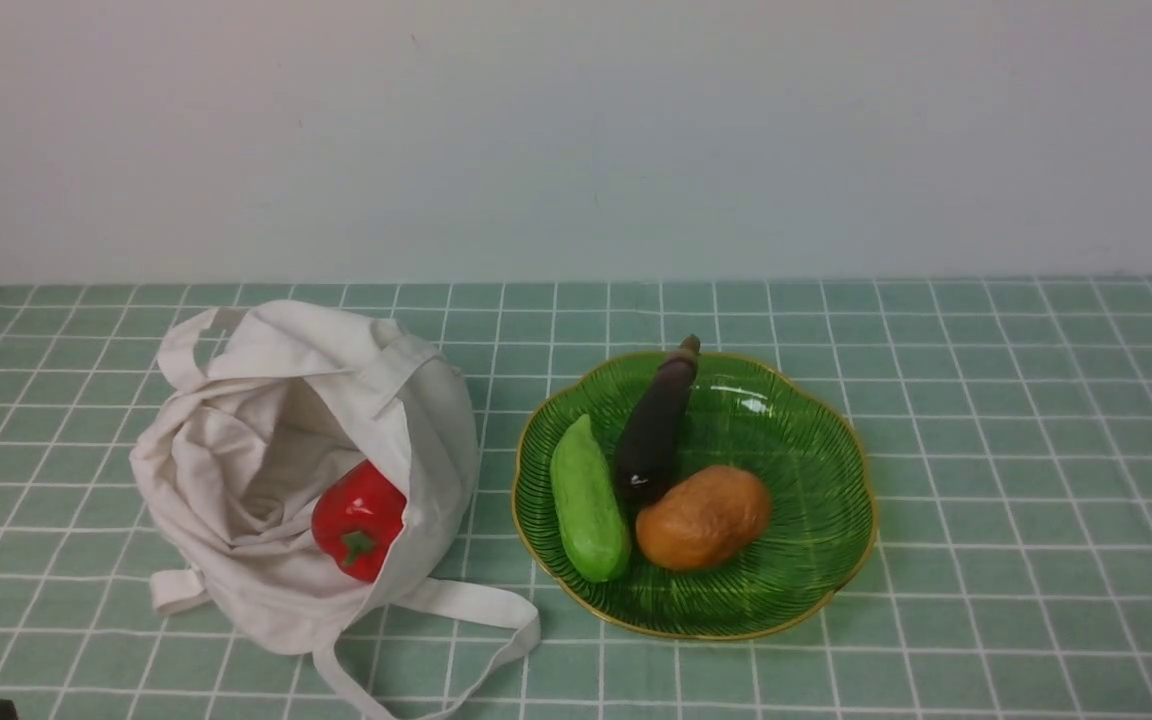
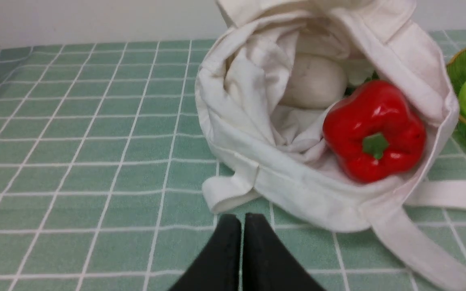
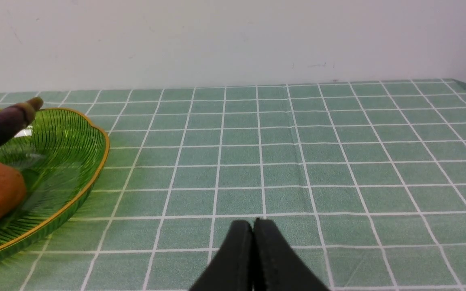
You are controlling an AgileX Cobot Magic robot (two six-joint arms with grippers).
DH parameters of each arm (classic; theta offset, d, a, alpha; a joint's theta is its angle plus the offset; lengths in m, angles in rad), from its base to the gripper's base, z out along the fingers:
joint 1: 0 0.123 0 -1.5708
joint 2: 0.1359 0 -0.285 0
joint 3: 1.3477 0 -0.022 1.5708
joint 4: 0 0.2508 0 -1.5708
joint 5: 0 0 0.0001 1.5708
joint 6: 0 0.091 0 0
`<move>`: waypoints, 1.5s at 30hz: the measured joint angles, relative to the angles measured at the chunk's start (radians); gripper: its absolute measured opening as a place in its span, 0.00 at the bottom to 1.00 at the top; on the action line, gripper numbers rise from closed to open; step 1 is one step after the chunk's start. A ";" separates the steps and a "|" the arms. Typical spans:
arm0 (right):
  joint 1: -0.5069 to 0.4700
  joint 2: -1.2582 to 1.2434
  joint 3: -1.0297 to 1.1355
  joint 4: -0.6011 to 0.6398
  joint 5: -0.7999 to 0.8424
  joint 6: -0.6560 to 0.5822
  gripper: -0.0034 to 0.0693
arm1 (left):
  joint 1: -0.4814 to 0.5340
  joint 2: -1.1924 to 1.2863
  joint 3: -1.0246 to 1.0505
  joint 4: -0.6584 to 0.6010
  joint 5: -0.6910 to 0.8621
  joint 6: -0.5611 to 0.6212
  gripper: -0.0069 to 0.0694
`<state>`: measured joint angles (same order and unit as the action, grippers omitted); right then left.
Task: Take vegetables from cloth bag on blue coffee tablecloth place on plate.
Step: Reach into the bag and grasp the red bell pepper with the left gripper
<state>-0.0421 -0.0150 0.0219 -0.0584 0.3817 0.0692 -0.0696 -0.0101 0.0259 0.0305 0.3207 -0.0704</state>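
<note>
Red pepper (image 1: pixel 359 520) in cloth bag (image 1: pixel 256 440), cucumber (image 1: pixel 589 500), eggplant (image 1: pixel 656 430), potato (image 1: pixel 704 517) on plate (image 1: pixel 816 470), left tool (image 2: pixel 242 219), right tool (image 3: pixel 253 224) closed

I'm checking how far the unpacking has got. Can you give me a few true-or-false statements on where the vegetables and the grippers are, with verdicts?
1. The red bell pepper lies inside the cloth bag. True.
2. The plate holds four vegetables. False: it holds three, the cucumber, the eggplant and the potato.
3. The left gripper is shut and holds nothing. True.
4. The right gripper grips the potato. False: it is shut and empty, apart from the plate, and the potato lies on the plate.
5. Of the three on the plate, the cucumber lies nearest the bag. True.
</note>
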 joint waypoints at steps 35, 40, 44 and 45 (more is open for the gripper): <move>0.000 0.000 0.000 0.000 0.000 0.000 0.03 | 0.000 1.104 -0.700 -0.377 0.388 0.273 0.08; 0.000 0.000 0.000 0.000 0.000 0.000 0.03 | 0.000 1.244 -0.765 -0.439 0.387 0.366 0.08; 0.000 0.000 0.000 0.000 0.000 0.000 0.03 | 0.000 1.366 -0.823 -0.492 0.385 0.462 0.12; 0.000 0.000 0.000 0.000 0.000 0.000 0.03 | 0.000 1.398 -0.833 -0.509 0.384 0.481 0.17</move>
<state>-0.0421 -0.0150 0.0219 -0.0584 0.3817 0.0692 -0.0696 1.3881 -0.8070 -0.4789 0.7047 0.4104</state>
